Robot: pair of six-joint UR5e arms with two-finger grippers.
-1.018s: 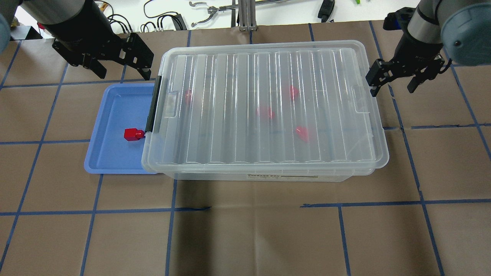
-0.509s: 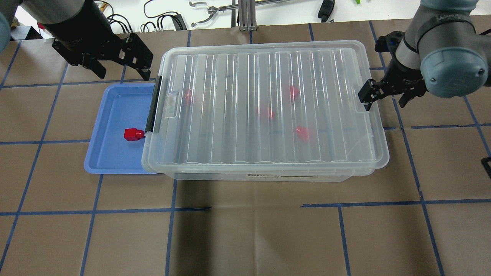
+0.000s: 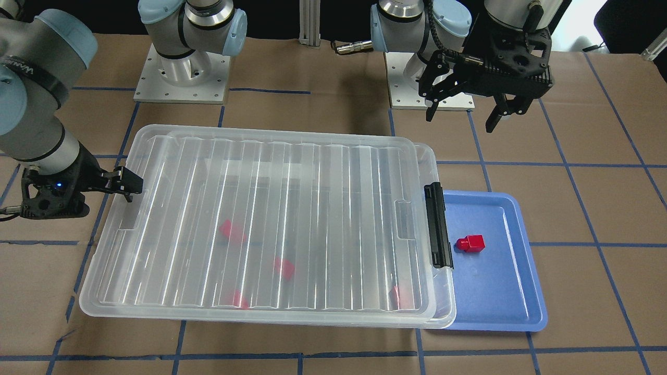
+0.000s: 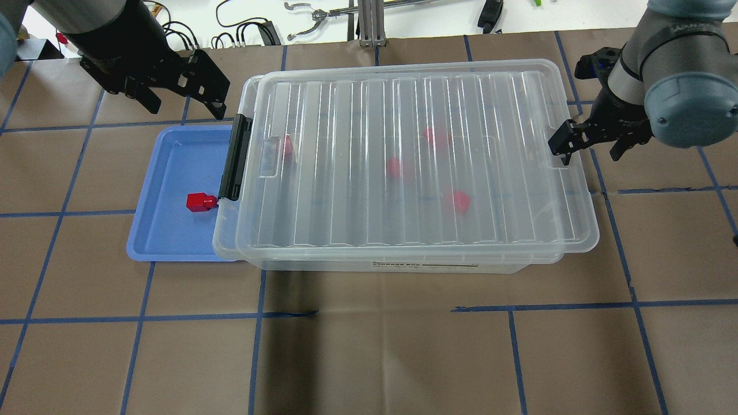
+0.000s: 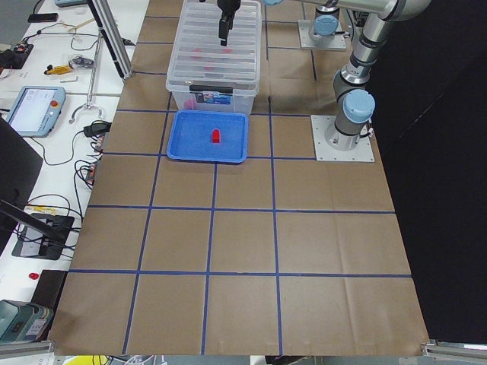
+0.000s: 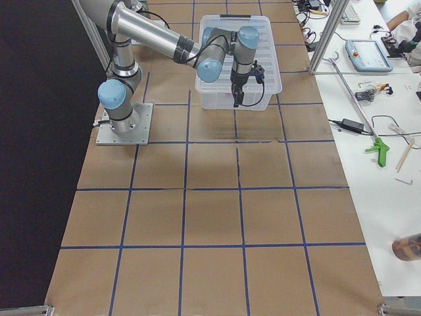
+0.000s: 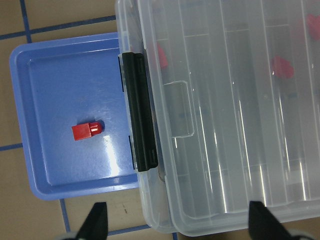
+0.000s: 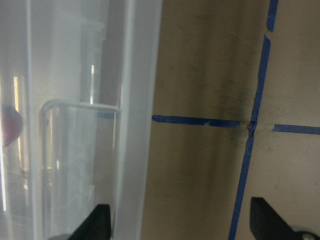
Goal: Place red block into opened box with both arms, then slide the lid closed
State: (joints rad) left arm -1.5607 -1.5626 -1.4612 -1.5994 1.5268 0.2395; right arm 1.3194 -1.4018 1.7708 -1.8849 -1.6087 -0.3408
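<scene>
right pincer (image 4: 589, 151) spread at ribbed translucent lid (image 4: 357, 190) edge; left pincer (image 4: 185, 108) spread.

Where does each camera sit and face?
Front-facing: across the table, facing the robot; left arm at right.
Overhead: behind the robot, down on the lid; right arm at right.
Exterior left: table's left end; left arm nearest.
Exterior right: opposite end; right arm nearest.
Left wrist: down on red block in blue tray; own jaws.
Right wrist: down on lid's edge; own jaws.
Shared: front-facing and overhead both show block, tray, lid.
</scene>
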